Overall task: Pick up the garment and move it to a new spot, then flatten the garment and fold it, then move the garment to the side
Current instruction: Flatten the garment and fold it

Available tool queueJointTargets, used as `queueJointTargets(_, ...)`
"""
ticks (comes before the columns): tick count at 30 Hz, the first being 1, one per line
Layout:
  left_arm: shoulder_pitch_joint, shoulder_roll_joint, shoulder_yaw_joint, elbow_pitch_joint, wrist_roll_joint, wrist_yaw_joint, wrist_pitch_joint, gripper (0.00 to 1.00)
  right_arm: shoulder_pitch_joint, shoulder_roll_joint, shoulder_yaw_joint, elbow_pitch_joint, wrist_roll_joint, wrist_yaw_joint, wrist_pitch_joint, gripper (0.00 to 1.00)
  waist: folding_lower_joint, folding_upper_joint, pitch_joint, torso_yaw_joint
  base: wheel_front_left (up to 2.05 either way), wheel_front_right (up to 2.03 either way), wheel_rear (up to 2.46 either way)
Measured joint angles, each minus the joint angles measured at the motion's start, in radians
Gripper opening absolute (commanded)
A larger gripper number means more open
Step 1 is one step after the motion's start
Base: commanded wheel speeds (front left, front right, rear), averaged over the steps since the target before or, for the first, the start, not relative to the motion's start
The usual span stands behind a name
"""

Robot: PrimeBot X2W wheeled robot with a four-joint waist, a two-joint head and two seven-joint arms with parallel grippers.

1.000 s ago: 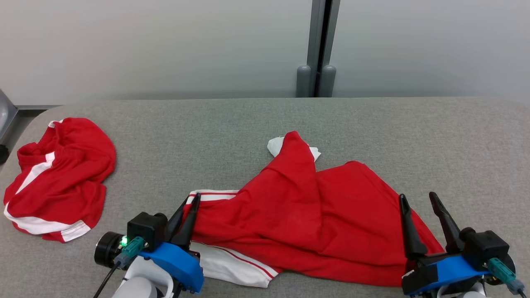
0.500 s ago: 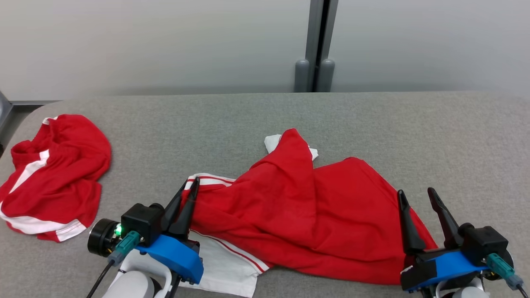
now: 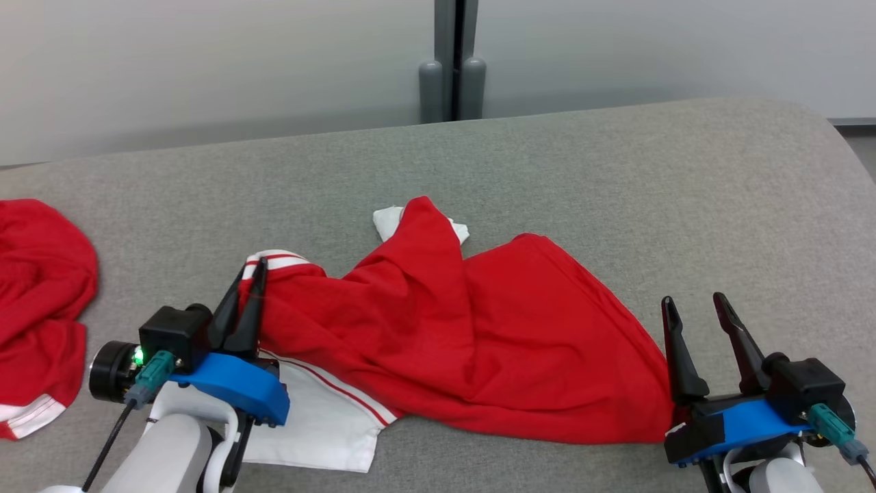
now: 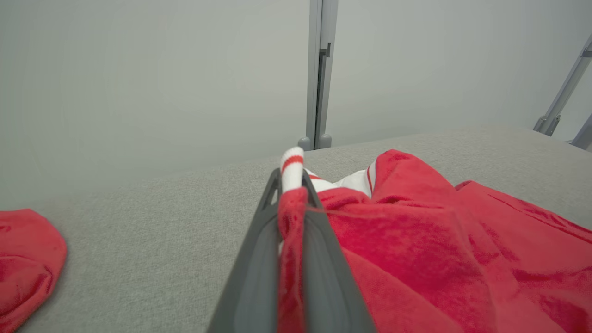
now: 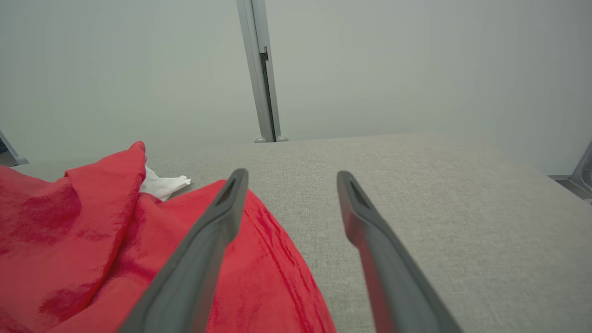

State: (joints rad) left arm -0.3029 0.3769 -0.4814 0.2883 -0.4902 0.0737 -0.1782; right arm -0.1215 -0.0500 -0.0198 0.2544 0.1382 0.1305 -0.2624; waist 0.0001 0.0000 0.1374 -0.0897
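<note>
Left tool (image 3: 252,268) in the head view is clamped on the striped white cuff end of the red garment (image 3: 465,329), low over the grey surface (image 3: 616,171). Right tool (image 3: 692,301) sits at the garment's opposite corner with its jaws wide apart and nothing between them. The cloth lies between the two arms, rumpled, with one ridge bunched up in the middle. Another red garment (image 3: 34,287) is heaped at the far left edge, well apart.

Left wrist view: the tool (image 4: 292,181) is pinching red fabric, and the white striped trim sticks out past the tips.

Right wrist view: the tool (image 5: 291,175) is released, one finger over the red hem, the other over bare surface.

My guess is we're in the flattening bit: one corner grabbed, the other not yet. Folding and shoving it aside are all left to do.
</note>
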Motion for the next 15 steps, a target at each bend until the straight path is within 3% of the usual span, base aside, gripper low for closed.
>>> queueJointTargets(15,-0.092,-0.006,0.067,0.230,-0.031,-0.022,-0.070,0.00,-0.039,0.000,-0.011,0.009,-0.009,0.000,0.000,1.00,0.0000,0.0000,0.072,-0.085,0.00,0.00,0.00)
